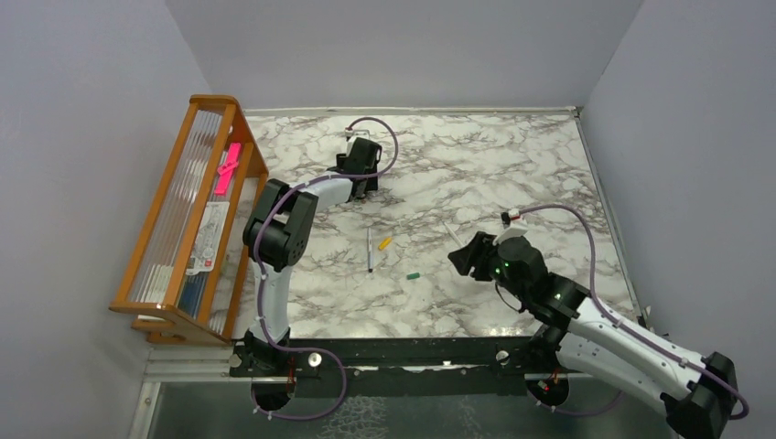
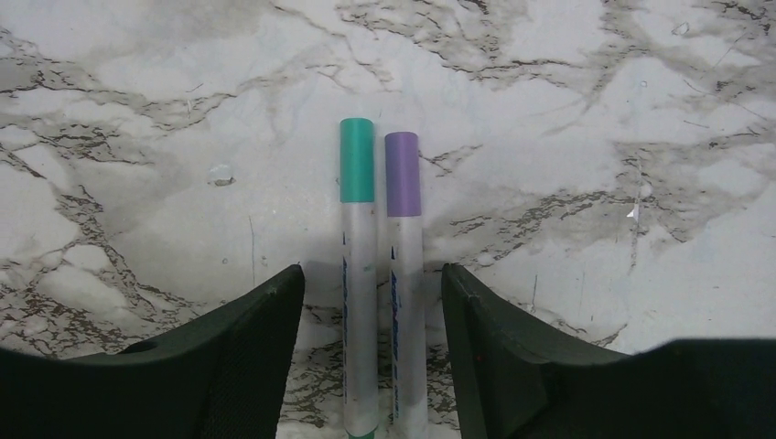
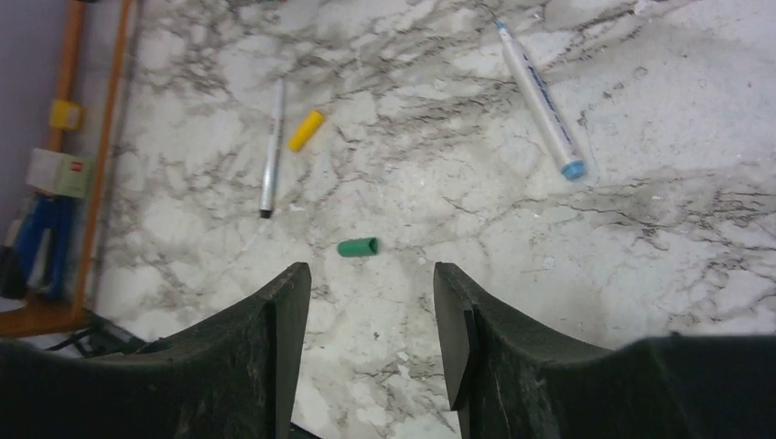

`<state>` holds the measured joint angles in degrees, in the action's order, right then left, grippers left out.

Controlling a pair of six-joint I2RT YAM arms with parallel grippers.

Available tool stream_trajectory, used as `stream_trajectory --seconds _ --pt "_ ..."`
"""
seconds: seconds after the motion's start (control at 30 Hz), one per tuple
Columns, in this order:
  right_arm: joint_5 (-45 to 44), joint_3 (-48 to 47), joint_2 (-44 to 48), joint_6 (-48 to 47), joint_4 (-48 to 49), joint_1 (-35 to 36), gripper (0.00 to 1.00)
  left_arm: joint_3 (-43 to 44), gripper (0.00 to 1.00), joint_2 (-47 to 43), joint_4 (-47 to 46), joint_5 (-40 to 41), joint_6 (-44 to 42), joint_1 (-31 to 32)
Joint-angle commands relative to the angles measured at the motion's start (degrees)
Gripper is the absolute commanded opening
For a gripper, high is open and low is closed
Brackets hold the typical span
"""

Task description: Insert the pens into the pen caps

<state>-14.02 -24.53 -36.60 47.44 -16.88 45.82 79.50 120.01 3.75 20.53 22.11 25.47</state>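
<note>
Fingers first: my right fingers (image 3: 274,329) stand spread with nothing between them over the desk (image 3: 641,274), and the green cap (image 3: 357,247) lies on its side just beyond their tips. Farther out, a dark-tipped pen (image 3: 271,146), seemingly uncapped, lies beside the orange-yellow cap (image 3: 306,130), with a blue-ended pen (image 3: 542,101) well apart to the right. Farthest off, my left fingers (image 2: 265,320) stand spread around the teal-capped pen (image 2: 358,274) and the purple-capped pen (image 2: 404,274), touching neither. I judge the round green cap could roll or skid away if one finger meets it first. A left pinch would likely trap both pens together.
</note>
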Motion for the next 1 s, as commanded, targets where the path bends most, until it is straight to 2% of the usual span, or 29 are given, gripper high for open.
stream_trajectory --seconds 0.0,0.1,0.23,0.37,0.47,0.67,0.8,0.9,0.97 --pt "-5.37 -2.76 -10.04 -5.14 2.49 0.24 0.55 -3.22 0.62 -2.18 0.97 -1.82 -0.32 -0.41" --pt "-8.6 -10.28 -21.01 -9.97 1.05 0.14 0.61 -4.98 0.67 -4.78 -0.09 -1.67 0.03 -0.32" --pt "-13.53 -18.88 -33.01 -15.4 -0.87 0.14 0.63 -8.65 0.71 -9.72 -2.2 -3.34 1.61 -0.28" --pt "-16.67 -23.81 -41.11 -20.9 1.76 -0.2 0.63 -11.83 0.73 -14.44 -4.38 -7.19 3.27 -0.27" --pt "-14.9 -26.9 -46.0 -22.4 1.73 -2.59 0.63 -14.08 0.73 -18.3 -6.13 -10.77 4.83 -0.29" --pt "-7.4 -27.6 -52.67 -24.84 2.89 -8.43 0.63 -17.47 0.73 -25.33 -8.9 -17.33 7.54 -0.28" --pt "-4.9 -26.36 -55.33 -25.23 3.93 -9.3 0.63 -19.2 0.73 -28.65 -9.63 -19.33 9.27 -0.27" --pt "-2.66 -24.7 -56.62 -25.18 5.17 -9.39 0.59 -20.75 0.73 -30.91 -10.17 -20.71 10.4 -0.27" --pt "-1.29 -23.49 -56.8 -24.82 5.87 -9.35 0.51 -21.5 0.73 -32.03 -10.22 -21.01 10.83 -0.33"
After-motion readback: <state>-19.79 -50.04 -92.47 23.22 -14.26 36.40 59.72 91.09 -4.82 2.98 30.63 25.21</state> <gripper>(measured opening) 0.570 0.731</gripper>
